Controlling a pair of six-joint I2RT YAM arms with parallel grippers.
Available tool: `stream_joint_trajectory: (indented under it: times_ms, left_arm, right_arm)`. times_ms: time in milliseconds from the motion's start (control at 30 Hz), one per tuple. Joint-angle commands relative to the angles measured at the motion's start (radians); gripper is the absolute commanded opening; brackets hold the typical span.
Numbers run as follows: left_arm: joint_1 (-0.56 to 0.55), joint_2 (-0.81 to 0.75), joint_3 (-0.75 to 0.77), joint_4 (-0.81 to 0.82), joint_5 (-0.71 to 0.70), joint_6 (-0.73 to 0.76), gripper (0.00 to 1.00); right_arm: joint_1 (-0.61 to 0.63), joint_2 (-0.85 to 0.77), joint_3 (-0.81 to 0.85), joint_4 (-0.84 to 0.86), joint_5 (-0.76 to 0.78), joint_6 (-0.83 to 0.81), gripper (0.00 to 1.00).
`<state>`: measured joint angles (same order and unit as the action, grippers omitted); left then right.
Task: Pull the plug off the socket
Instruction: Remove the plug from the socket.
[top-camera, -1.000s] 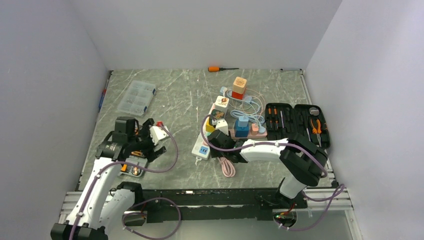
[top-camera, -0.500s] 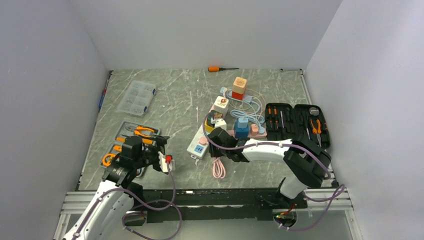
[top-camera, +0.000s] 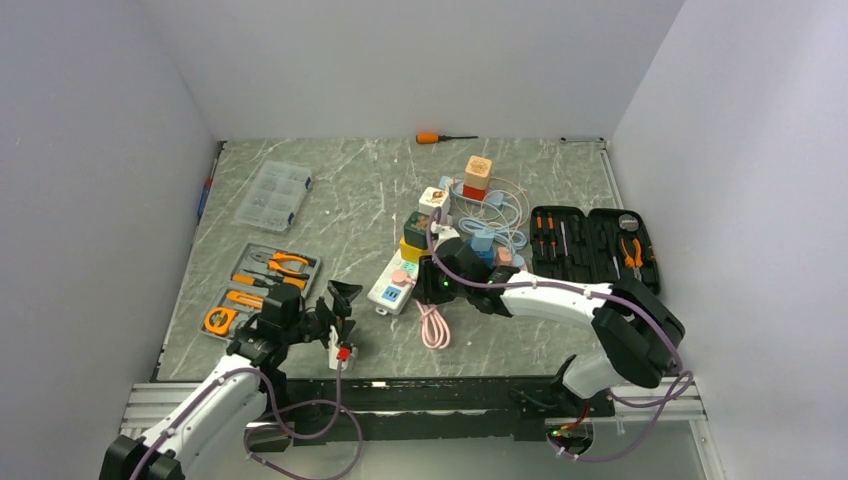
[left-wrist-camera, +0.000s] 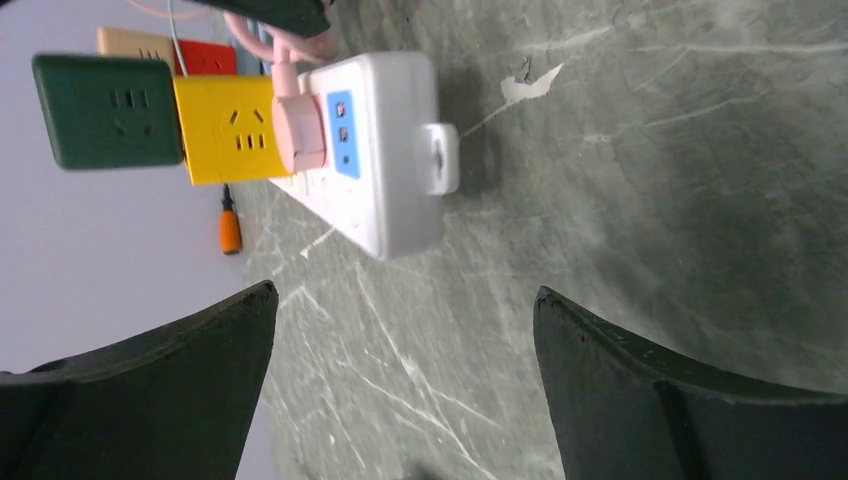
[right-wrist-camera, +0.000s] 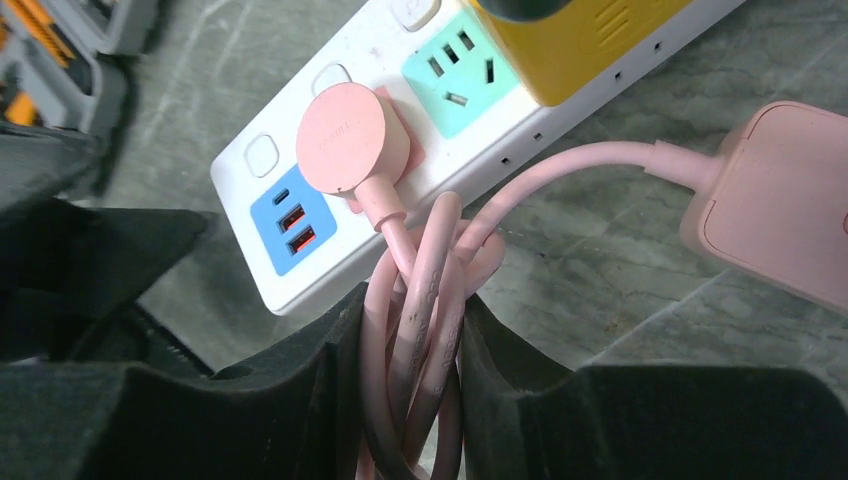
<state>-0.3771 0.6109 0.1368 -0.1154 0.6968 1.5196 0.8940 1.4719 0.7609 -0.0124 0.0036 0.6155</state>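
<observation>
A round pink plug (right-wrist-camera: 345, 140) sits in the white power strip (right-wrist-camera: 300, 270), next to its blue USB panel. Its pink cable is bundled into loops (right-wrist-camera: 425, 320), and my right gripper (right-wrist-camera: 410, 350) is shut on that bundle just below the plug. From above, the right gripper (top-camera: 437, 287) is beside the strip (top-camera: 385, 295), with the plug (top-camera: 399, 277) on it and the cable loops (top-camera: 432, 326) trailing toward me. My left gripper (left-wrist-camera: 405, 310) is open and empty, low over the table, facing the strip's end (left-wrist-camera: 395, 150) and the plug (left-wrist-camera: 300, 130). It is well short of the strip.
Yellow (left-wrist-camera: 225, 125) and green (left-wrist-camera: 105, 110) cube adapters stand on the strip. A pink strip (right-wrist-camera: 790, 215) lies to the right. A black tool case (top-camera: 590, 245), a tool tray (top-camera: 255, 285), a clear parts box (top-camera: 272, 195) and an orange screwdriver (top-camera: 440, 137) lie around.
My right gripper has closed on the pink cable bundle, and the strip with its adapters has shifted a little to the left. My left arm has drawn back to the near edge and turned toward the strip.
</observation>
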Motion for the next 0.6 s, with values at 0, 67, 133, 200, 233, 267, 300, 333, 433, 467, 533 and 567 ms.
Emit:
stream_joint_trajectory:
  times_ms: [0,67,133,200,233,267,300,333,433,467,533,567]
  left_arm:
    - [-0.022,0.063,-0.039,0.227,0.096,0.075,0.99]
    - [-0.048,0.114,-0.059,0.343,0.085,0.042,0.99]
    - [-0.074,0.162,-0.069,0.445,0.072,0.020,0.99]
    - [-0.097,0.218,-0.081,0.576,0.048,-0.015,0.99]
    - [-0.107,0.250,-0.083,0.644,0.034,-0.041,0.99]
    - [-0.118,0.283,-0.083,0.706,0.018,-0.062,0.99]
    - [-0.124,0.316,-0.082,0.756,0.007,-0.076,0.99]
    - [-0.130,0.343,-0.082,0.807,0.001,-0.083,0.99]
    - [-0.137,0.407,-0.110,0.961,0.022,-0.094,0.99]
    - [-0.139,0.422,-0.121,0.990,0.033,-0.086,0.99]
    - [-0.145,0.447,-0.126,1.014,0.037,-0.058,1.00]
    - [-0.147,0.459,-0.123,1.021,0.030,-0.055,1.00]
  right_arm:
    - [-0.033,-0.091,0.002,0.258,-0.190,0.064,0.23]
    - [-0.040,-0.093,-0.009,0.279,-0.210,0.075,0.23]
    - [-0.042,-0.090,-0.016,0.301,-0.232,0.088,0.23]
    - [-0.043,-0.082,-0.015,0.316,-0.254,0.095,0.23]
    - [-0.042,-0.077,-0.015,0.323,-0.263,0.099,0.23]
    - [-0.043,-0.074,-0.016,0.330,-0.273,0.103,0.23]
    - [-0.044,-0.073,-0.017,0.337,-0.280,0.105,0.22]
    - [-0.042,-0.073,-0.019,0.345,-0.285,0.109,0.22]
    - [-0.043,-0.089,-0.039,0.379,-0.304,0.120,0.20]
    - [-0.042,-0.095,-0.043,0.389,-0.310,0.125,0.20]
    - [-0.043,-0.105,-0.044,0.379,-0.313,0.122,0.20]
    - [-0.043,-0.108,-0.041,0.373,-0.313,0.118,0.20]
